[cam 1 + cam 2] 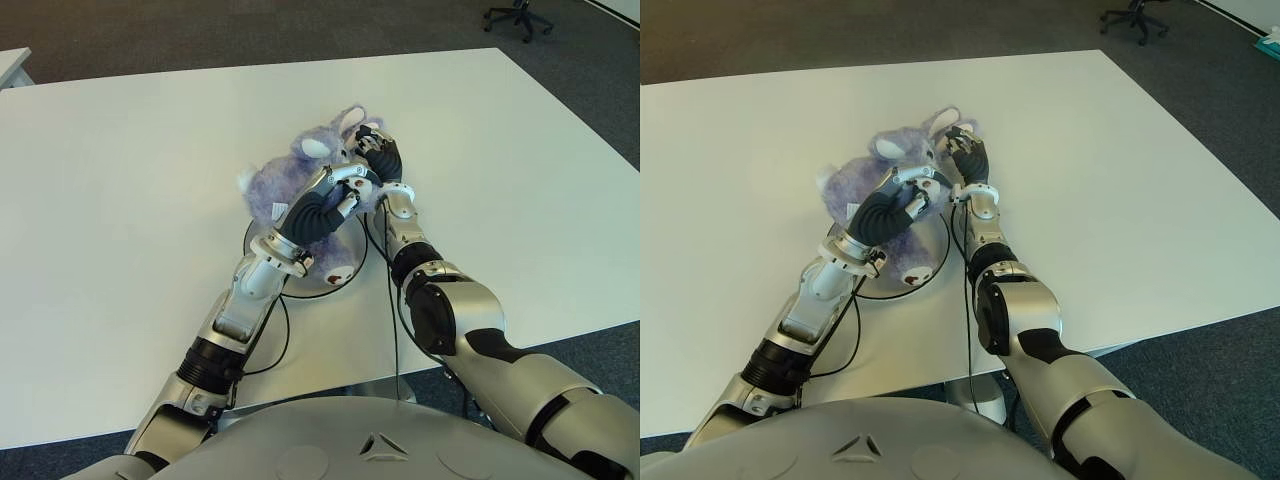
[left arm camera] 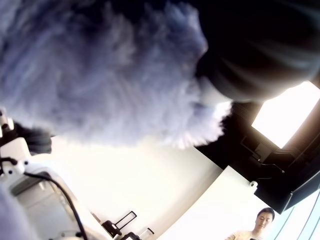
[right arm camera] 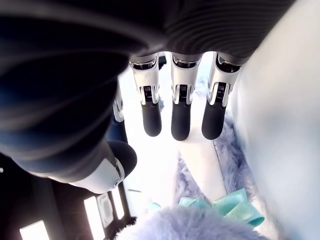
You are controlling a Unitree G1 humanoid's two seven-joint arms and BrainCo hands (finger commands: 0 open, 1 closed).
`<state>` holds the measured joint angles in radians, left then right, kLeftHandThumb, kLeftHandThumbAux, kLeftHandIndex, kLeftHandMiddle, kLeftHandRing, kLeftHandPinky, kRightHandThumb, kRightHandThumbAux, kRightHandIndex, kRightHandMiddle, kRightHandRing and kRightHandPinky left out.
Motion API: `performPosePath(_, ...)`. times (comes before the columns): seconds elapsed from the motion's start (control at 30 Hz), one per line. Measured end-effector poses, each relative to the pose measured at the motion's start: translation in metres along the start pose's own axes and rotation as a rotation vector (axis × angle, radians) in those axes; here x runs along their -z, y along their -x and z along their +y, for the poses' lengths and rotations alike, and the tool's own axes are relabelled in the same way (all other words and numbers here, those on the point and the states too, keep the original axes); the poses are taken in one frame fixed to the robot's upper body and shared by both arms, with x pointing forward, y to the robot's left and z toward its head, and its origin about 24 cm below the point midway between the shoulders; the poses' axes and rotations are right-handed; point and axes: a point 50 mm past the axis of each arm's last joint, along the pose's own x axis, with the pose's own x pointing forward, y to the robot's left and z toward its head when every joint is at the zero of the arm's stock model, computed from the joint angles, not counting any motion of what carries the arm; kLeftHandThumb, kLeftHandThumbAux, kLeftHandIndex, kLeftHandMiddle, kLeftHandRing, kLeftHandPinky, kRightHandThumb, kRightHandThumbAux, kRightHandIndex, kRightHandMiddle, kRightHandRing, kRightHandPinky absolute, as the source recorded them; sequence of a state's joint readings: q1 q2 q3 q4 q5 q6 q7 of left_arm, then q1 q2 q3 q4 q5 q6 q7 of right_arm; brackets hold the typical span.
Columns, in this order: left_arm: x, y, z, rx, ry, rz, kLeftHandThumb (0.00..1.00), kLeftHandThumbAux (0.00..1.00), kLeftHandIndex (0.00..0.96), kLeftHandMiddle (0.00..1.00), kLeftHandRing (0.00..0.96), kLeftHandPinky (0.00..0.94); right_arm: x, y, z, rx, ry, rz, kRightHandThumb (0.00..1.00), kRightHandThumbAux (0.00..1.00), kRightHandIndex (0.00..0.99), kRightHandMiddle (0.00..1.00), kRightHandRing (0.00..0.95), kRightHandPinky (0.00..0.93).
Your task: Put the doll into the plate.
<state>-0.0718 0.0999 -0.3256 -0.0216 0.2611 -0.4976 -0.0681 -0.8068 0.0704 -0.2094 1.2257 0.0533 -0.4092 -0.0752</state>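
One doll [image 1: 290,172], one plate [image 1: 345,272], one table [image 1: 120,200] and two hands are in play; the doll is a fluffy lilac soft toy with white ears and a teal bow [image 3: 227,202] that shows in the right wrist view; it lies over the far part of the plate, its body partly above the round grey dish and partly spilling past the far-left rim onto the white table; the near rim of the plate shows bare beside the left forearm.

The left hand [image 1: 335,195] comes in from the near side and holds one of the doll's paws between its fingers and thumb; the left wrist view is filled with lilac fluff pressed close against the palm, so this hand has hold of the doll.

The right hand [image 1: 378,155] sits at the doll's right side, by the head and ears; in its own wrist view three fingers [image 3: 180,120] hang straight and the thumb [image 3: 107,165] stands apart from them, with open space between and the fur lying just below; the hand is spread and clasps nothing, though it is close against the doll.

One office chair [image 1: 520,15] stands on the dark carpet beyond the far right corner of the table; one person [image 2: 262,222] shows at the edge of the left wrist view.
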Motion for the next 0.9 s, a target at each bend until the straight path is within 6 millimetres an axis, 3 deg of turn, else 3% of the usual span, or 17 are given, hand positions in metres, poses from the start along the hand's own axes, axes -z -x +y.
performPosePath(0.37,0.0023,0.0009,0.0003,0.005,-0.013,-0.019,0.844,0.657,0.397,0.560,0.633,0.569,0.0004,0.0001,0.0000,0.000,0.000,0.003,0.697,0.737,0.398,0.182,0.178,0.228)
performPosePath(0.53,0.0025,0.0017,0.0009,-0.004,-0.015,-0.028,0.840,0.661,0.385,0.560,0.586,0.532,0.0007,0.0001,-0.0001,0.000,0.000,0.004,0.697,0.737,0.398,0.184,0.178,0.222)
performPosePath(0.6,0.0026,0.0020,0.0011,-0.010,-0.017,-0.037,0.844,0.655,0.428,0.493,0.562,0.511,0.0007,0.0002,-0.0001,0.000,0.000,0.004,0.697,0.737,0.398,0.183,0.177,0.221)
performPosePath(0.83,0.0032,0.0029,0.0036,-0.051,-0.050,-0.074,0.838,0.660,0.428,0.476,0.480,0.455,0.0009,0.0002,-0.0002,0.001,0.000,0.005,0.698,0.738,0.398,0.181,0.175,0.219)
performPosePath(0.87,0.0037,0.0030,0.0038,-0.056,-0.054,-0.077,0.911,0.625,0.311,0.481,0.446,0.408,0.0010,0.0002,-0.0002,0.001,0.000,0.006,0.698,0.737,0.398,0.183,0.177,0.221)
performPosePath(0.9,0.0040,0.0032,0.0041,-0.061,-0.058,-0.080,0.923,0.618,0.291,0.481,0.440,0.400,0.0011,0.0003,-0.0003,0.001,0.000,0.006,0.699,0.737,0.398,0.184,0.178,0.221)
